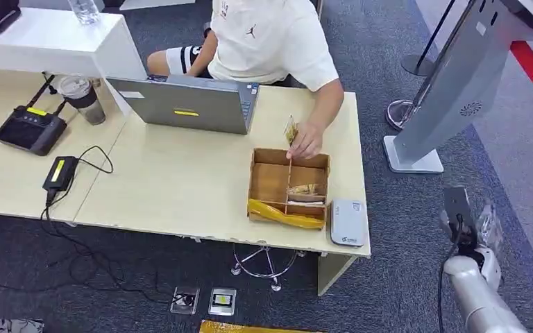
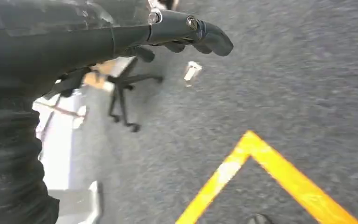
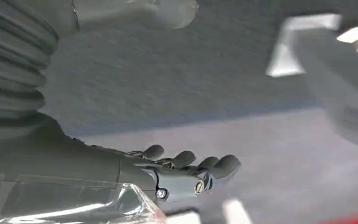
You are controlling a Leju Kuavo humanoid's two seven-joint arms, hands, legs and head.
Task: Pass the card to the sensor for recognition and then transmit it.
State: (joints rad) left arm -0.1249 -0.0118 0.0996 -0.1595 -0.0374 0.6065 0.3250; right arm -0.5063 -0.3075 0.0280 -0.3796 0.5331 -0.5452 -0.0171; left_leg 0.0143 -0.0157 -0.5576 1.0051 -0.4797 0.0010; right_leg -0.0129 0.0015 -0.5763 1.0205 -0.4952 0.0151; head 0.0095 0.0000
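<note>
Office reception: desk (image 1: 180, 187), laptop (image 1: 187, 104), kiosk stand (image 1: 458, 83), grey carpet (image 1: 402, 263)

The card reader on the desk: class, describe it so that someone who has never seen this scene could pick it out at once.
Start at the light wooden desk and go to its near right corner. Beside the cardboard divider box lies the card reader, a flat, pale grey slab with rounded corners. Unlike the brown box next to it, it is closed and smooth, with a small mark near one edge.

We make out a small black jumping-figure logo on the person's white shirt (image 1: 252, 31), far ahead of the right hand (image 1: 466, 220), blue print on the grey card reader (image 1: 348, 223) too small to read
</note>
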